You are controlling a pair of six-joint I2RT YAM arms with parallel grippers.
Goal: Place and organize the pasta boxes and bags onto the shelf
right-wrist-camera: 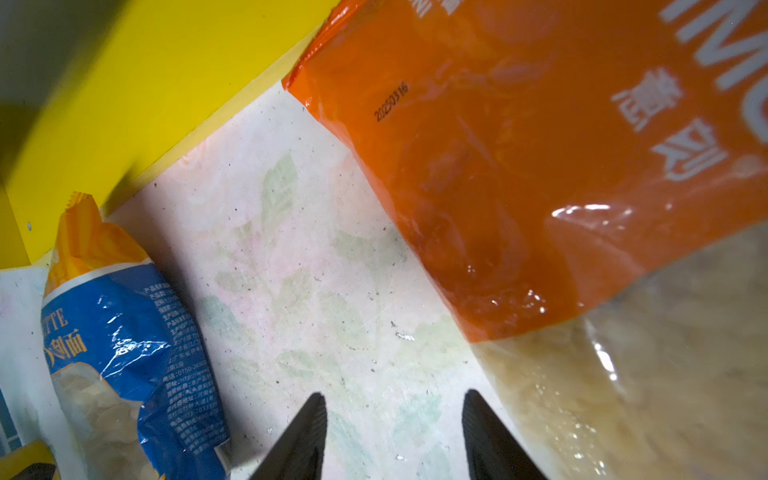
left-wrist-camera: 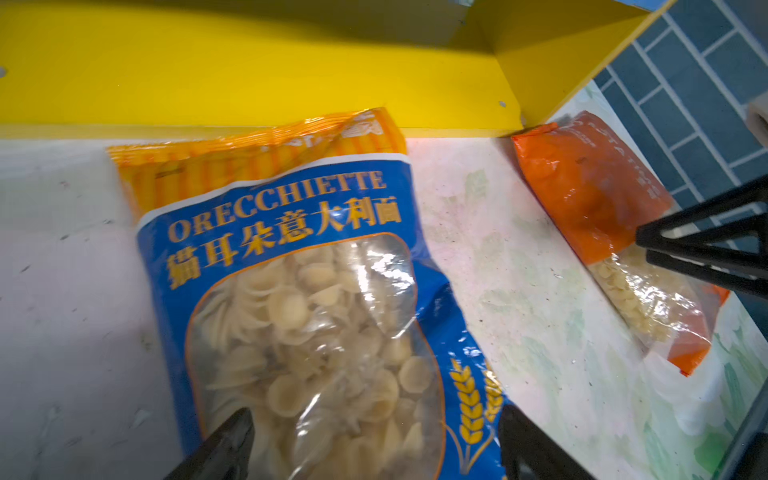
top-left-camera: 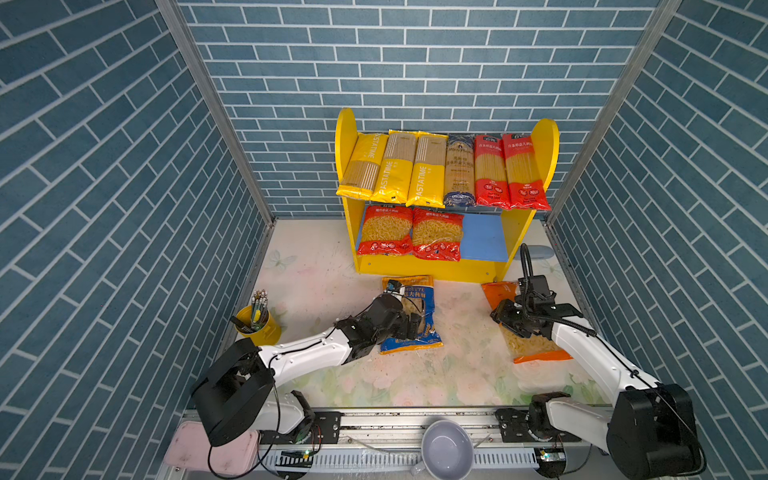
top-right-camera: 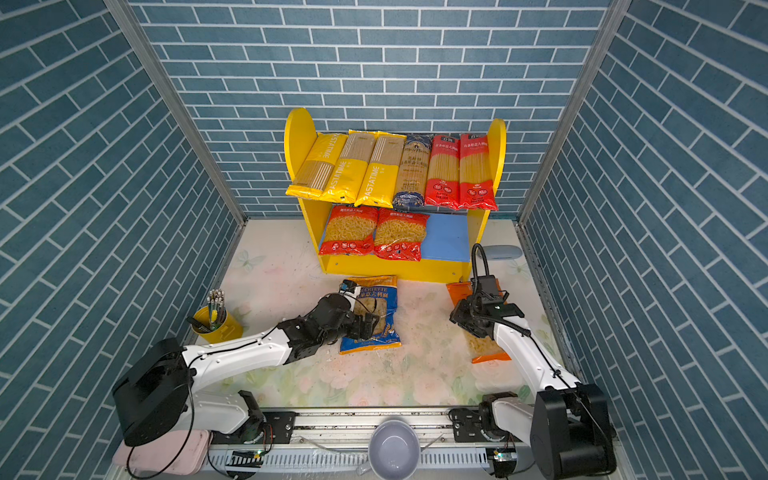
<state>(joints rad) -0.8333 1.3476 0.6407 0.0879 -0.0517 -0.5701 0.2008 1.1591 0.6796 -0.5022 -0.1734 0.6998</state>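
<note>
Now we are straddling the glossy blue plastic orecchiette bag [left-wrist-camera: 291, 316] with our wide-open, empty left gripper [left-wrist-camera: 374, 415], likely risking its slick film slipping.

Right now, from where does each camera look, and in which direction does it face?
Both top views: high behind the arm bases, facing down toward the shelf; left arm and right arm show.
Left wrist: low over the blue bag, facing the shelf base; the open left gripper shows.
Right wrist: close beside the orange bag; the open right gripper shows above the table.
Shared: both wrist views show both bags and the shelf's yellow base.
</note>
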